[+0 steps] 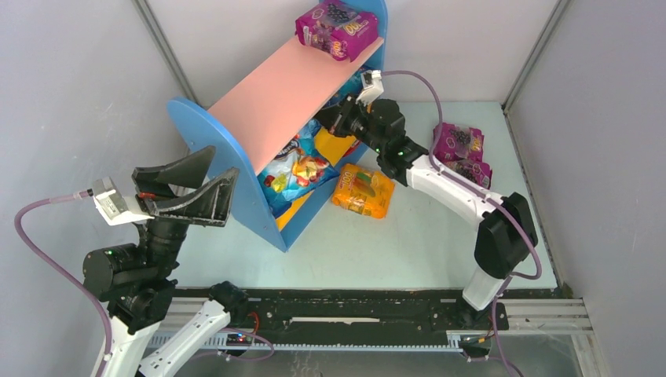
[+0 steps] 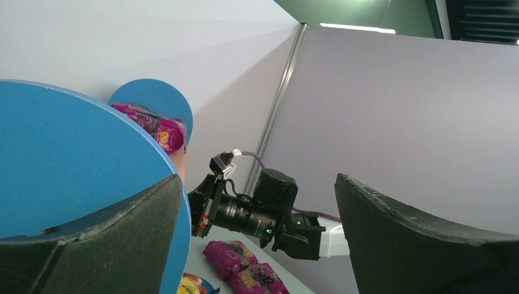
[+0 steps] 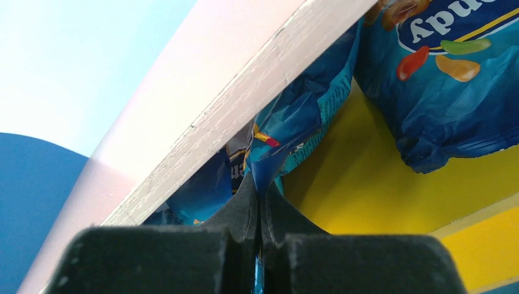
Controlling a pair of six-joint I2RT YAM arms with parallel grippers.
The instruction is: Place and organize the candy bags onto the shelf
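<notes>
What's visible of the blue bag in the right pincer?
The blue bag is a glossy, crinkled plastic pouch, blue with fine pale print and a small red-and-yellow mark. The right pincer is shut on its nearest edge, the film squeezed between the two black fingers. The bag sits just under the edge of the pink top board, over the yellow board. A second blue bag lies beside it; whether they touch is unclear.

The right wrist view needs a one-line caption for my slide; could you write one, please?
Right gripper pinches a blue candy bag over a yellow shelf board, just beneath the pink top board.
</notes>
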